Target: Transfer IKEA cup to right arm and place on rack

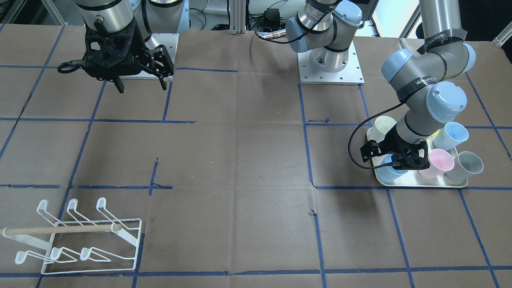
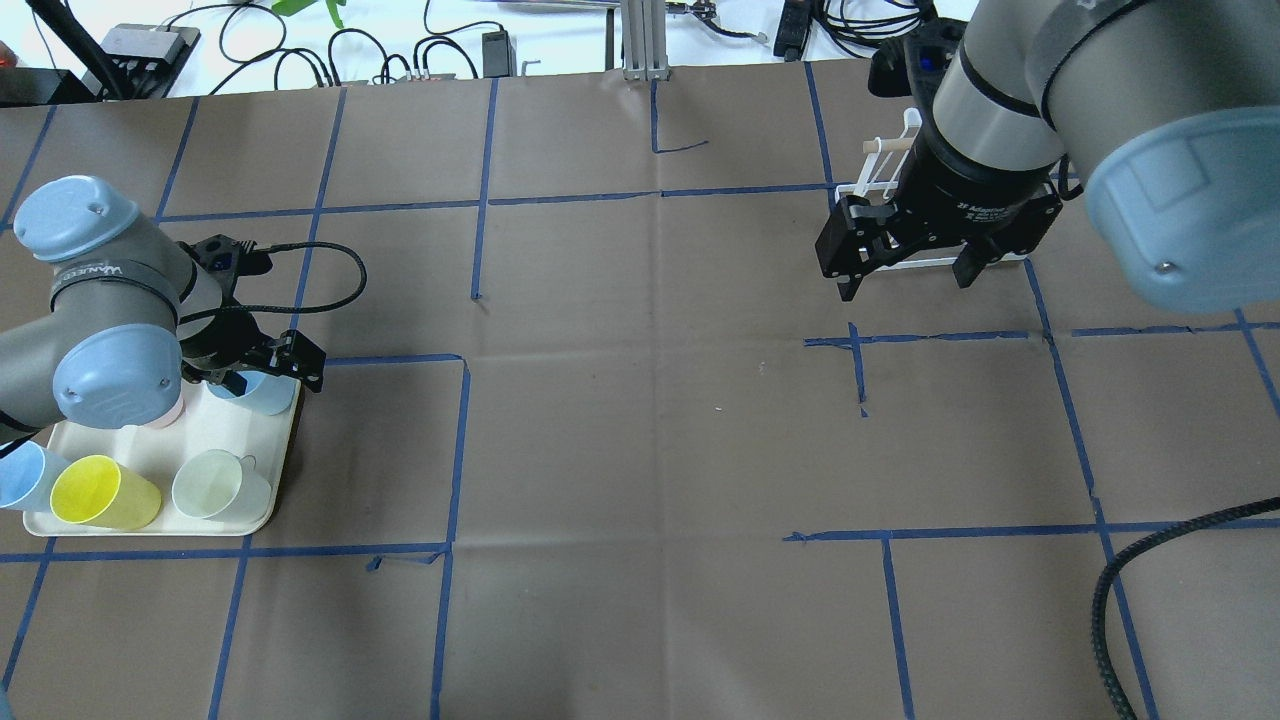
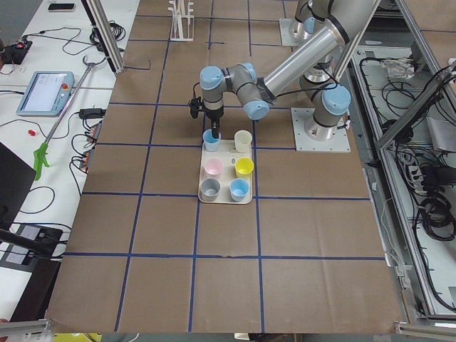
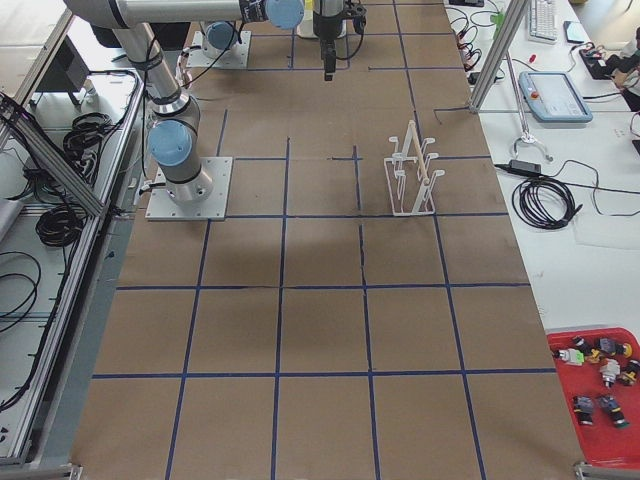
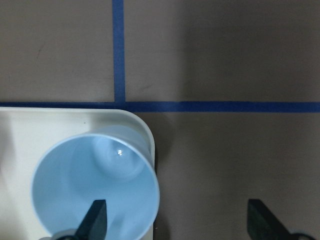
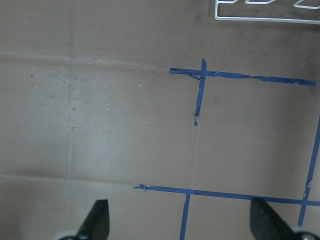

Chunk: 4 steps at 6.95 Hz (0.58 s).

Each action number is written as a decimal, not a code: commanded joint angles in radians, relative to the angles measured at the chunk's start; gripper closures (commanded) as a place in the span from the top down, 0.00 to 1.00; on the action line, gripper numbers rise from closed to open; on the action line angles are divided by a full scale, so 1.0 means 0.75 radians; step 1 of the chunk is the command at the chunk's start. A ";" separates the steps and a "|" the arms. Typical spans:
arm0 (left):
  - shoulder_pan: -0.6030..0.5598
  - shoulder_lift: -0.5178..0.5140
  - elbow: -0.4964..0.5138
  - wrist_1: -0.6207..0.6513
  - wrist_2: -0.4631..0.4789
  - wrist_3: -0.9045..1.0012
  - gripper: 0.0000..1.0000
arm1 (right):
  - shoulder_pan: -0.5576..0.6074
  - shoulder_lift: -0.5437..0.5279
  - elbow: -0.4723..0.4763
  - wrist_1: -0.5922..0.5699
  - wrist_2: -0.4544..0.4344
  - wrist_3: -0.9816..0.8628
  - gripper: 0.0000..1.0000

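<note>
Cup [image 5: 95, 185]: light blue, smooth and glossy, tapering to a narrow base. It stands upright, mouth up, in the rounded corner of the tray [image 5: 50, 125].
Axis: vertical, so I am looking straight down into it from the left wrist view.
Cup to jaws: the cup sits off to one side of the left gripper [image 5: 178, 219]. One finger [image 5: 94, 217] is over the mouth, seemingly just inside the rim. The other hangs outside, past the tray edge over the bare worktop [image 2: 650, 450]. The wall nearest the corner lies between them.
Left jaws: spread wide, gripping nothing.
Next move: I judge that closing would pinch that one wall, not span the whole cup. How far the fingers reach below the rim I cannot tell.
Nearer arm: the left, directly above the cup. The right is well apart, across the worktop.
Right gripper [image 6: 181, 217]: jaws parted and empty, hanging above bare worktop with the rack's edge at the top of its wrist view.
Rack [image 1: 60, 230]: white wire with a wooden dowel, no cup on it, far from the tray.
Stage: pickup not yet made, by my reading. Handover and placing are both ahead.
</note>
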 commanded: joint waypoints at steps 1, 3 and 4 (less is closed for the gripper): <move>0.001 -0.006 0.001 0.002 0.004 -0.002 0.99 | 0.000 0.002 0.000 0.000 0.000 0.000 1.00; 0.001 -0.010 0.005 0.005 0.030 -0.004 0.99 | 0.000 0.002 0.000 -0.002 0.000 0.002 1.00; 0.001 -0.010 0.007 0.005 0.030 -0.004 0.99 | 0.000 0.000 0.000 -0.010 0.002 0.002 1.00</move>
